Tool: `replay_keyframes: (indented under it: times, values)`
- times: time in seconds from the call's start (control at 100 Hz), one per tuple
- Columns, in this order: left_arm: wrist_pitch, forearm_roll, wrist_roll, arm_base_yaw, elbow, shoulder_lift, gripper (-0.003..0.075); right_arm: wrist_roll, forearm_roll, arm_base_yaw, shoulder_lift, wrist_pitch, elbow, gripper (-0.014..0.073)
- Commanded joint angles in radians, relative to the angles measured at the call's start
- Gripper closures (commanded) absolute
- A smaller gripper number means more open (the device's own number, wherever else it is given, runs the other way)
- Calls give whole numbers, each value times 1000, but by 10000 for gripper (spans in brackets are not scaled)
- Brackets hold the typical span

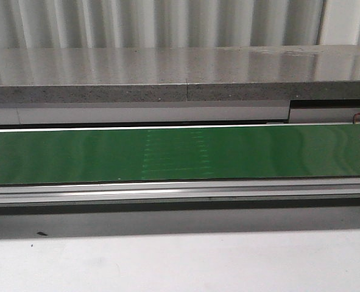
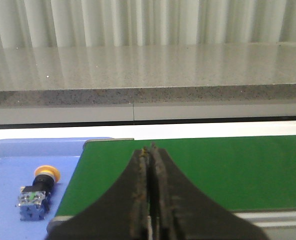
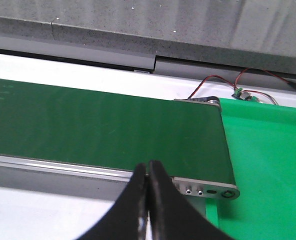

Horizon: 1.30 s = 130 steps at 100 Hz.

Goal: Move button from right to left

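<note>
Hovering with my left pincer [image 2: 149, 200] pressed closed and empty, as is my right pincer [image 3: 148, 200], I see the yellow-capped, blue-grey button [image 2: 36, 192] beside it in a pale blue tray [image 2: 7, 165]: light, rigid; grip the boxy body.

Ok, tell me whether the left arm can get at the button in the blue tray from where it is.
Probably yes. The button lies on its side in the blue tray, just beside the belt end, with nothing over or around it. The left end effector is shut above the belt, so it must open and shift sideways.
</note>
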<state>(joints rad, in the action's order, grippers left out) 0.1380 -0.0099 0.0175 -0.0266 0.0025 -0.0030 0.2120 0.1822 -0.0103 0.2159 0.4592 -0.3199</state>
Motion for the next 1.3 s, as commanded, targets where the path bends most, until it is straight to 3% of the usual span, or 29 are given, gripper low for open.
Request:
replay_keyframes:
  times: [0.0,1.08,1.29]
  values:
    - [-47,1,-17,-2,41,-33,741,5,8,-2,10,-82,-26,662]
    - [-46,-1,-17,-2,40,-33,741,5,8,-2,10,-83,-26,662]
    - [-46,-1,-17,-2,40,-33,741,5,6,-10,10,-143,-5,662]
